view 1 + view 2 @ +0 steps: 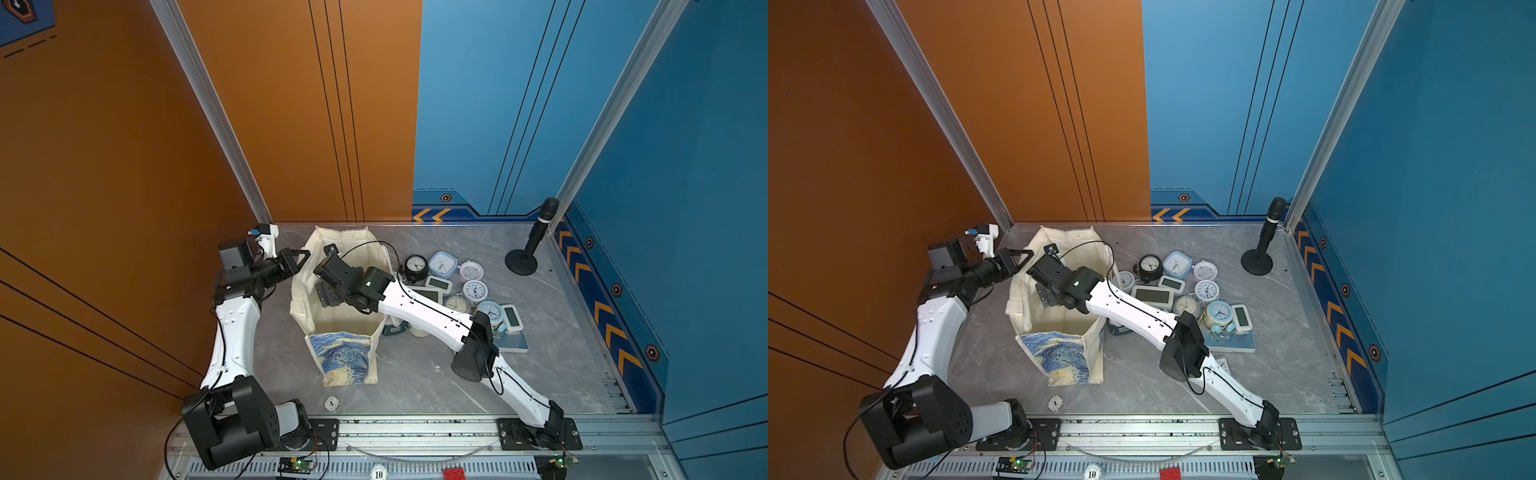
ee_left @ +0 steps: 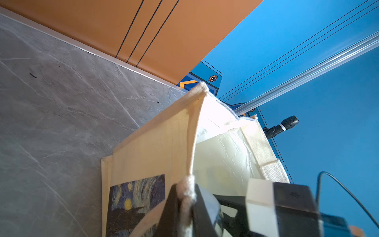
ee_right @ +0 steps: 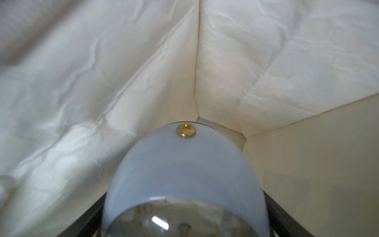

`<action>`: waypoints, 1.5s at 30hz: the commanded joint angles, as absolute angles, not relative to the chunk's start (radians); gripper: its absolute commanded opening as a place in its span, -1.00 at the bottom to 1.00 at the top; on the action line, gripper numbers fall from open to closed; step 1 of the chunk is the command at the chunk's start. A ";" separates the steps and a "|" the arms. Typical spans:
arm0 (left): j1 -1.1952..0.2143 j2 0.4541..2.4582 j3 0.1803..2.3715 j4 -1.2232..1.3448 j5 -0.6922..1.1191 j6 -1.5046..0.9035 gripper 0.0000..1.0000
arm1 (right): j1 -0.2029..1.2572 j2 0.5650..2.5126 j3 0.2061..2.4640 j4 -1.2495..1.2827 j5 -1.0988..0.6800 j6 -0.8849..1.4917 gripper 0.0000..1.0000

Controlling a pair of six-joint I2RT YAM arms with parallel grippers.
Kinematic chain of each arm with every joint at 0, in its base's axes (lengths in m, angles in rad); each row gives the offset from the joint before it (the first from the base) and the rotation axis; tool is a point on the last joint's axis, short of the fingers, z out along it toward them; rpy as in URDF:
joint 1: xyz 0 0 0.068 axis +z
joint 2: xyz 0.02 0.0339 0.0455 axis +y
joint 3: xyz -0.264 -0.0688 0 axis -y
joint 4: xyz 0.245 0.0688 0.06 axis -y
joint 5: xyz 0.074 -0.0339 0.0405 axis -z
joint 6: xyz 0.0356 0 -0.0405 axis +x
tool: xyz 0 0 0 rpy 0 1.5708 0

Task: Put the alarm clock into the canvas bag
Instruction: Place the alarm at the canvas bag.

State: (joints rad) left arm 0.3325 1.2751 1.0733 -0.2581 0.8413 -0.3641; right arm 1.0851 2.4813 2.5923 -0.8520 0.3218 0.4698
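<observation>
The cream canvas bag (image 1: 340, 357) (image 1: 1054, 353) with its blue-and-yellow print stands open on the grey table in both top views. My left gripper (image 1: 305, 253) (image 1: 1027, 254) (image 2: 185, 188) is shut on the bag's rim, pinching the canvas edge at the mouth. My right gripper (image 1: 323, 293) (image 1: 1042, 293) (image 3: 185, 195) reaches down inside the bag. Its black fingers (image 3: 96, 213) flank a pale blue alarm clock (image 3: 184, 168) with a glass face, which it holds above a bottom corner of the white lining. In the top views the gripper hides this clock.
A pile of several other clocks (image 1: 457, 286) (image 1: 1187, 291) lies just right of the bag, under the right forearm. A black microphone on a round stand (image 1: 530, 245) (image 1: 1262, 245) stands at the back right. A small round token (image 1: 331, 402) lies near the front edge.
</observation>
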 commanded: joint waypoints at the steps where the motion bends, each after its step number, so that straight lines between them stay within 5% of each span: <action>1: 0.324 1.249 1.066 -0.252 0.857 -0.365 -1.00 | 1.070 2.517 2.629 -0.835 0.362 0.517 -0.31; 17: 0.324 1.251 1.066 -0.252 0.854 -0.365 -1.00 | 1.048 2.673 2.635 -0.868 0.292 0.597 -0.12; 32: 0.334 1.251 1.063 -0.252 0.847 -0.365 -1.00 | 1.049 2.580 2.635 -0.875 0.316 0.586 0.82; 45: 0.337 1.253 1.063 -0.252 0.845 -0.365 -1.00 | 1.057 2.443 2.634 -0.875 0.334 0.562 1.00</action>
State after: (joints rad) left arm 0.3328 1.2705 1.0733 -0.2584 0.8410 -0.3641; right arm 1.0531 2.5008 2.6072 -0.8711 0.2943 0.5766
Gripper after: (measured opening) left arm 0.105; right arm 0.997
